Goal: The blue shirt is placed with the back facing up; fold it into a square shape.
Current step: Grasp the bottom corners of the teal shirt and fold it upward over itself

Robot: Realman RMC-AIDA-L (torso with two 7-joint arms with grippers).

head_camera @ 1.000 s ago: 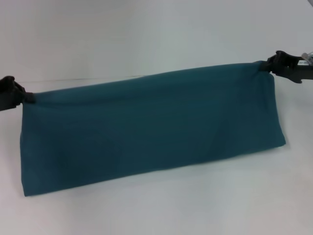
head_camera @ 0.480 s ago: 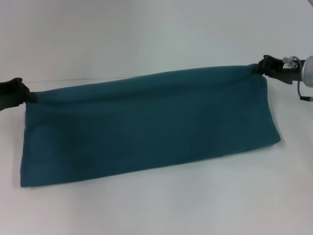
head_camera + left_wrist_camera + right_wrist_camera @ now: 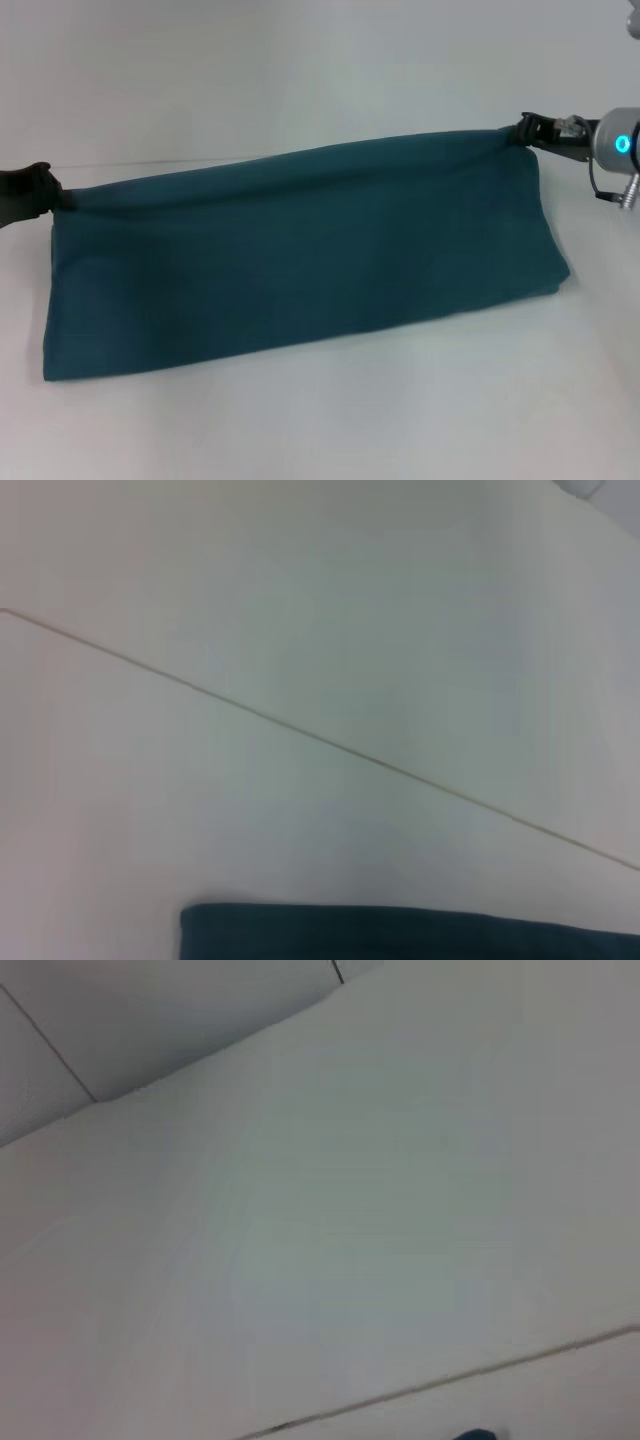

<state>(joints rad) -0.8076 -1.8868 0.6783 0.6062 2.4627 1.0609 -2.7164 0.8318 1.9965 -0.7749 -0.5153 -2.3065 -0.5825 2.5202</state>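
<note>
The blue shirt is held stretched as a long band across the white table, w/ its top edge raised and its lower edge resting on the surface. The left gripper is clamped on the shirt's upper left corner; the right gripper is pinched shut on the upper right corner.

Progress, as judged: a lengthwise fold looks done, since a band approx. half-height is seen, no sleeves showing. Still to be done: the cloth must be laid flat, then folded across end-to-end to reach a square.

Edges: top edge is taut btwn the grippers, lower edge lies straight, right end slants outward. Bare table is seen in front of, behind and beside the shirt, so room for laying down and folding appears ample.
</note>
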